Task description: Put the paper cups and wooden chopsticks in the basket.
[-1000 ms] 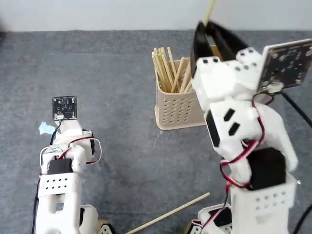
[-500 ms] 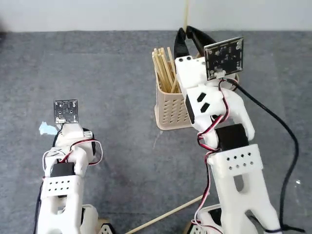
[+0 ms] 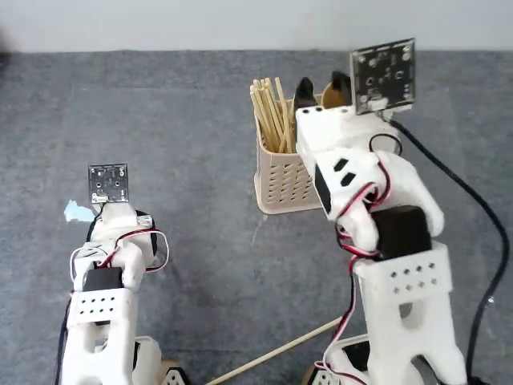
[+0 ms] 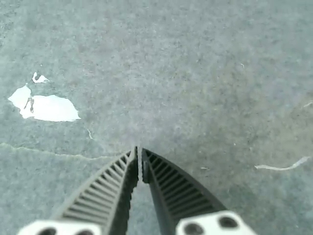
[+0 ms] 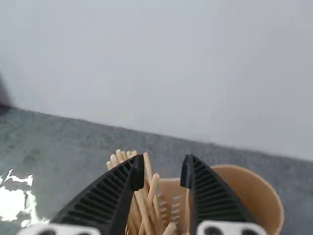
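A beige perforated basket (image 3: 288, 180) stands at the middle back of the table with several wooden chopsticks (image 3: 271, 112) upright in it. A tan paper cup (image 5: 254, 196) sits in the basket beside the chopsticks (image 5: 142, 196). My right gripper (image 3: 322, 84) hovers just above the basket's rim, open, with nothing between its black fingers (image 5: 122, 191). One more chopstick (image 3: 280, 353) lies slanted on the table near the front, between the two arm bases. My left gripper (image 4: 139, 154) is shut and empty, low over bare grey table at the left.
A small white scrap (image 4: 44, 107) is stuck to the grey mat near the left gripper, and it appears pale blue in the high view (image 3: 76, 212). A pale wall runs behind the table. A black cable (image 3: 457, 200) trails right of the right arm.
The right arm swung left over the basket and lowered. The chopstick it held upright is gone from its fingers, which now stand apart. The left arm has not moved.
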You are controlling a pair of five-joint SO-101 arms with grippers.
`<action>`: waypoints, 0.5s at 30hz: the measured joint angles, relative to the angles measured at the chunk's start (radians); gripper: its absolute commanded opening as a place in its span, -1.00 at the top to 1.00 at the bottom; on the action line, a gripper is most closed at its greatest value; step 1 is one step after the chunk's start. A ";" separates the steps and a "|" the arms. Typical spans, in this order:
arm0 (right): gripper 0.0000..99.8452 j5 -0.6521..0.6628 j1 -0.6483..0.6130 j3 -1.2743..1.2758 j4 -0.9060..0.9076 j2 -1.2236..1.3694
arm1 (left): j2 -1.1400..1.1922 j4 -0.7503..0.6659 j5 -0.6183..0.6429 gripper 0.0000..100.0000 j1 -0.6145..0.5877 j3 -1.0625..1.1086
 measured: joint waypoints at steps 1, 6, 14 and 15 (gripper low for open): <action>0.90 -0.025 -0.002 -0.031 0.069 0.000 | 0.000 0.000 0.000 0.97 0.000 0.000; 0.96 -0.107 -0.002 -0.126 0.413 -0.002 | 0.000 0.000 0.000 0.97 0.000 0.000; 0.96 -0.120 0.083 -0.132 0.727 -0.002 | 0.000 0.000 0.000 0.97 0.000 0.000; 0.96 -0.120 0.100 -0.132 0.760 -0.002 | 0.000 0.000 0.000 0.97 0.000 0.000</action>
